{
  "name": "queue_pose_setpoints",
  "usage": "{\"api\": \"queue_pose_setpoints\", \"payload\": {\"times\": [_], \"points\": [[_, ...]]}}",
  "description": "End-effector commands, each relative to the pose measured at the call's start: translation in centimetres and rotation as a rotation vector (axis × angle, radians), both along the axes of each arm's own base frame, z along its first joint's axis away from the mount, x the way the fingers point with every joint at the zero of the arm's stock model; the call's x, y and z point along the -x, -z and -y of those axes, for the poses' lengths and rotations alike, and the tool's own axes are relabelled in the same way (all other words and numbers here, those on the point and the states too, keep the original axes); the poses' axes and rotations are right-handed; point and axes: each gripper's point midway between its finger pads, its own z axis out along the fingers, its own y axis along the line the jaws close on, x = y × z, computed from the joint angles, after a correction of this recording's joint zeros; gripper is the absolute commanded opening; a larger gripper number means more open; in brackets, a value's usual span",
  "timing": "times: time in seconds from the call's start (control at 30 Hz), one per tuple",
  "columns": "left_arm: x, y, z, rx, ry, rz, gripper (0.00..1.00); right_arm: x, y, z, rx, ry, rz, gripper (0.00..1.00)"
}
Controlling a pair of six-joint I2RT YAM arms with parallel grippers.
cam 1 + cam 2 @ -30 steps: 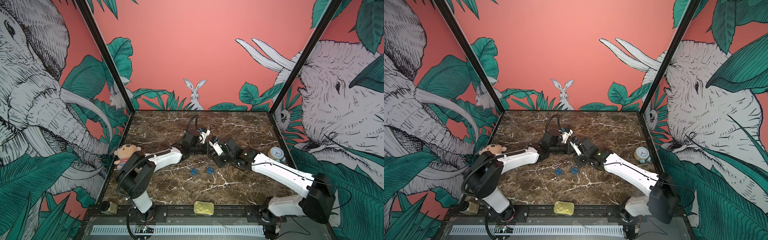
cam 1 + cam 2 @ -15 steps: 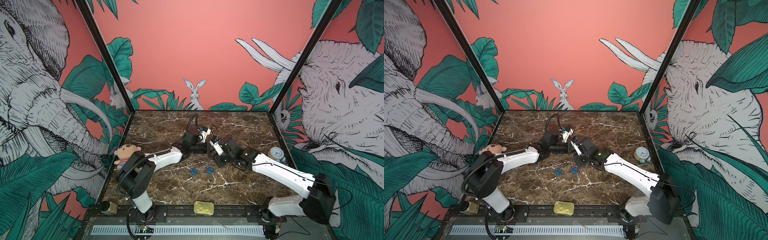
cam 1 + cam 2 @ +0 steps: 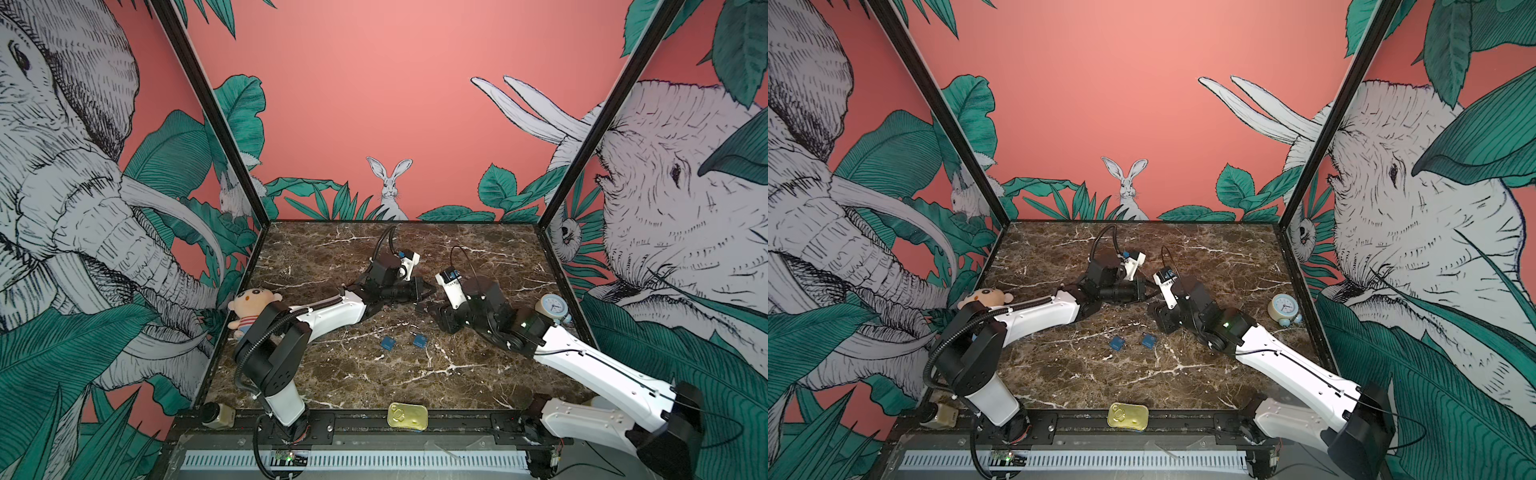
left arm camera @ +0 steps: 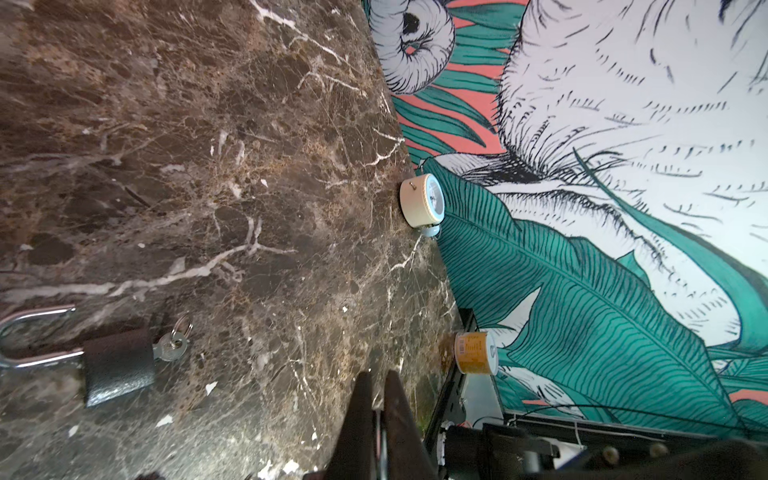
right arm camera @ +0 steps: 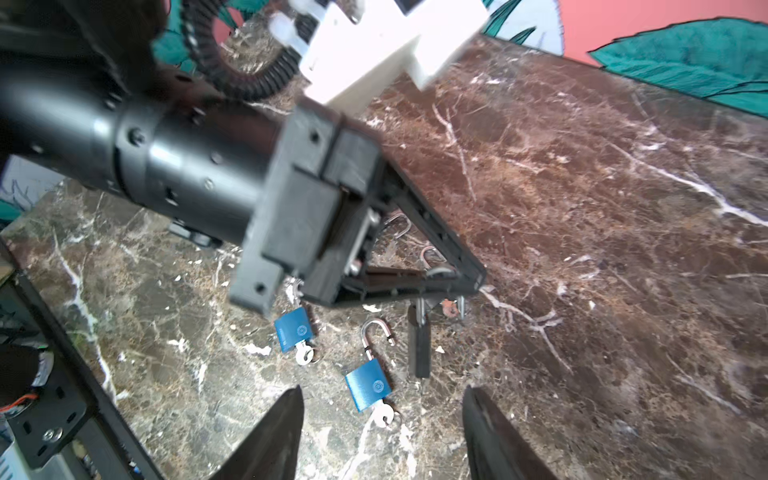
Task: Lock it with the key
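A black padlock [image 4: 118,365] lies on the marble with its shackle open and a key [image 4: 170,347] in its keyhole. In the right wrist view another black padlock shows edge-on [image 5: 419,349], just below the tips of my left gripper [image 5: 473,280]. That left gripper [image 4: 378,384] is shut on the shackle of that lock and holds it up. My right gripper [image 5: 382,397] stands open and empty above a blue padlock [image 5: 369,384], which has an open shackle and a key [image 5: 381,415]. A second blue padlock [image 5: 293,330] also holds a key. Both blue locks [image 3: 388,343] [image 3: 419,341] lie mid-table in both top views.
A small clock [image 3: 552,307] stands by the right wall and a plush doll [image 3: 251,305] by the left wall. A flat gold tin [image 3: 407,415] and a small jar [image 3: 218,414] rest on the front rail. An orange can [image 4: 473,353] sits at the table's edge.
My right gripper's jaws have spread apart. The left gripper's jaws have come closer together. The left arm stays almost where it was; the right arm has drawn back and up.
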Motion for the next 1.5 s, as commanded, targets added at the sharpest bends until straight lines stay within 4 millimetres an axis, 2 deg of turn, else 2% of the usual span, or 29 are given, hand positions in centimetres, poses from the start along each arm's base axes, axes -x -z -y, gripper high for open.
{"api": "queue_pose_setpoints", "payload": {"times": [0.0,0.37,0.57,0.9,1.13,1.47], "points": [[-0.8,-2.8,0.7,0.051,-0.029,-0.007,0.00,-1.2,-0.8,1.2,-0.060,0.064,0.052,0.57],[-1.3,-4.1,0.3,0.043,-0.083,-0.028,0.00,-1.6,0.5,1.5,-0.044,0.043,0.117,0.48],[-1.1,-5.4,-0.1,0.065,-0.092,-0.019,0.00,-2.1,0.1,1.1,-0.053,0.031,0.156,0.43],[-1.0,-6.3,0.2,0.095,-0.087,-0.029,0.00,-3.0,0.6,0.2,-0.038,0.002,0.151,0.34],[-1.0,-6.6,0.5,0.111,-0.082,-0.031,0.00,-4.4,0.1,0.2,-0.086,0.013,0.149,0.29],[-1.2,-6.9,0.9,0.133,-0.080,-0.035,0.00,-4.9,0.6,-0.9,-0.113,-0.016,0.116,0.24]]}}
